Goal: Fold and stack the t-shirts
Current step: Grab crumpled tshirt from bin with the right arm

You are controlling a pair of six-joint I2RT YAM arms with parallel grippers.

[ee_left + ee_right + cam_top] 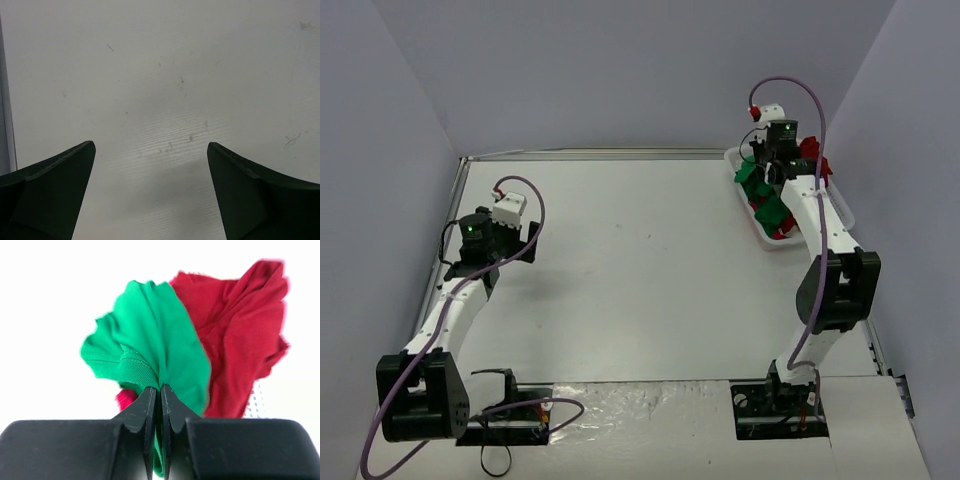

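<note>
1. The right claw [160, 390] is pressed together on a gathered fold of the bright green cloth t-shirt [150, 340], pinched beside its ribbed hem.
2. The deep red cloth t-shirt [240, 330] is bunched against the green one, on its right in the right wrist view.
3. Both t-shirts are seen crumpled in the white plastic lattice basket [767, 240], which is set at the far right of the white bench [640, 260].
4. The left claw [150, 145] is spread wide over the bench's left side, with only bench surface seen between its fingers.
</note>
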